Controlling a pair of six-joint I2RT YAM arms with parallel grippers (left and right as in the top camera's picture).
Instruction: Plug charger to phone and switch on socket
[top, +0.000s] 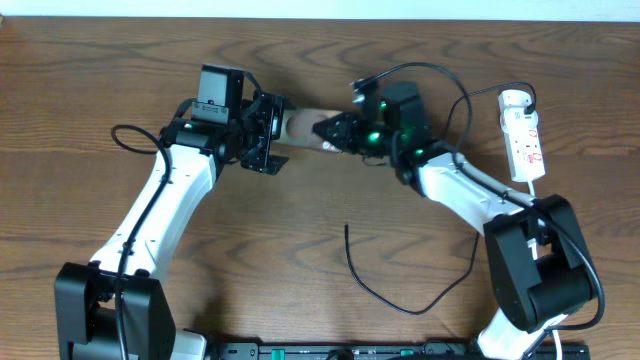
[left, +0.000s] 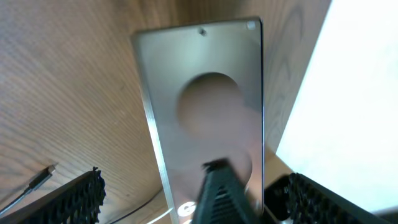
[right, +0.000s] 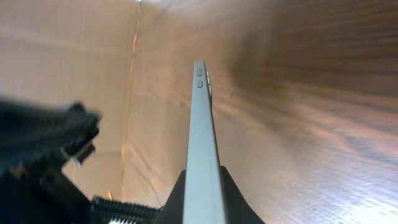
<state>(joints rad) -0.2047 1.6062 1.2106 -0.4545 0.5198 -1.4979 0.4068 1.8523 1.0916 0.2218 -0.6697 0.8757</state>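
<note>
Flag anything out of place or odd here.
The charger is the odd one: its free end lies loose on the table, apart from the phone and unplugged. The phone is pinched at one end in the shut right gripper, with the open left gripper straddling its other end. Nothing looks spilled or damaged.

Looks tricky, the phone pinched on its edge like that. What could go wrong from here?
1. Only the right gripper is clamped on the phone, near one end. The left gripper stands open around it, so the phone might slip or twist.
2. The charger lies loose on the table, away from the phone, and neither gripper holds it. Fetching and lining up its small plug could fail.
3. The two grippers sit very close together and might bump.
</note>
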